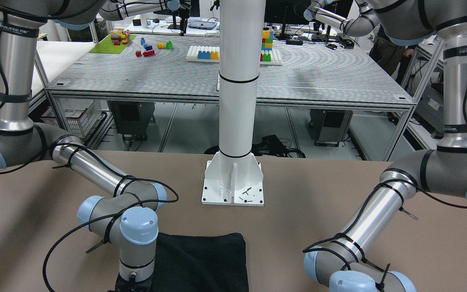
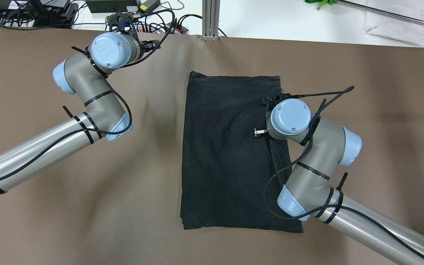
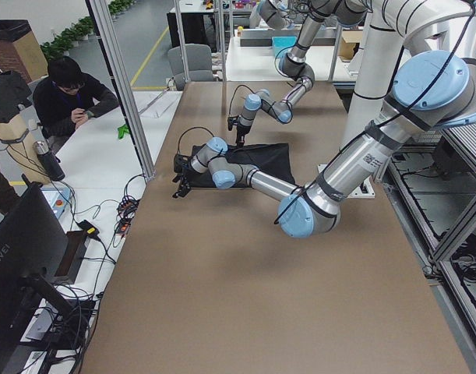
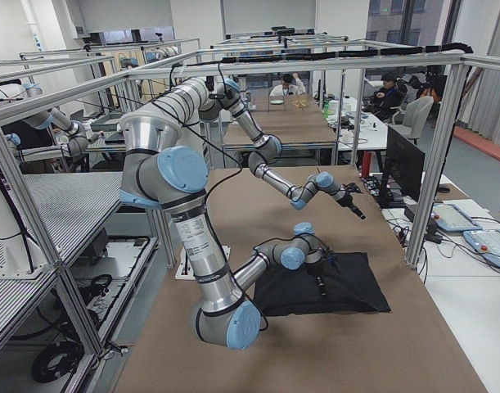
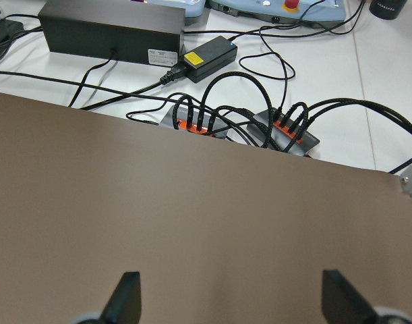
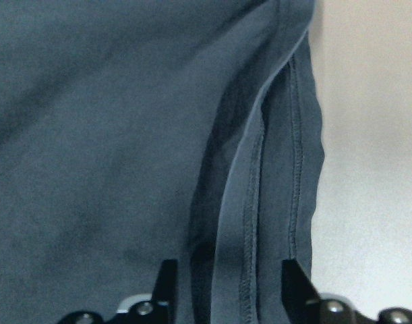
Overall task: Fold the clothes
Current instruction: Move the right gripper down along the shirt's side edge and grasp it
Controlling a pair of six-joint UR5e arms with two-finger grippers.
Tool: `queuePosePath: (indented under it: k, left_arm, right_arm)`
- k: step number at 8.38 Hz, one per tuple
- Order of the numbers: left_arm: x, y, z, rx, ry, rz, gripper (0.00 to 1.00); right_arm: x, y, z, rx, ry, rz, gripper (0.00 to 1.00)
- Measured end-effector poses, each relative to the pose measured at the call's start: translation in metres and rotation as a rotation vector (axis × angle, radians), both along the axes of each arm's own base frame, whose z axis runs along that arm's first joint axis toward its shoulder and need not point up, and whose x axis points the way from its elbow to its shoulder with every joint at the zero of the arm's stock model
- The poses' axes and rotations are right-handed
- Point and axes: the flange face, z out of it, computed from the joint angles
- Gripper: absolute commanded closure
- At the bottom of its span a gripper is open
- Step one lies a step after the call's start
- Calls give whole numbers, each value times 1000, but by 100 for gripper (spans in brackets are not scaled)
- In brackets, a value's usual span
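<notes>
The left pincer (image 5: 232, 297) hung over the bare brown table (image 5: 192, 202) with its two fingers spread wide and nothing between them. Just ahead of it the table ended. Past that edge sat two cable hubs (image 5: 192, 123) with orange sockets, then a black power adapter (image 5: 207, 56) and a long black box (image 5: 114, 32) on a white bench. Farther out on that side a person (image 3: 70, 101) sat at a white desk. Behind both pincers a white pillar (image 1: 237, 81) stood bolted to the table, and behind that a slatted table (image 1: 318, 77) carried coloured building blocks (image 1: 149, 48).

The right pincer (image 6: 229, 287) pointed down at the dark garment (image 2: 226, 147) with its jaws apart, astride a stitched hem strip (image 6: 273, 202) that ran on ahead of it. Whether the fingertips touched the cloth could not be told. Most of the garment spread to this pincer's left and back toward the robot. Only a narrow hemmed band lay to its right, then bare table. The cloth lay flat as a folded rectangle, well apart from the left pincer and off to that pincer's right.
</notes>
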Motion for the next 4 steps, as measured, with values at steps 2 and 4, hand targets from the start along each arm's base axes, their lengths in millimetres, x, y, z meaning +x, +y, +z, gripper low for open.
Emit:
queuePosePath:
  k: [2,4]
  left_arm:
    - [0,0,1,-2,0,-1,5]
    - [-1,1,2,-1,2,-2,5]
  right_arm:
    - [0,2,2,-5,6,-3,49]
    - [-4,3,0,-2,8,-3,49]
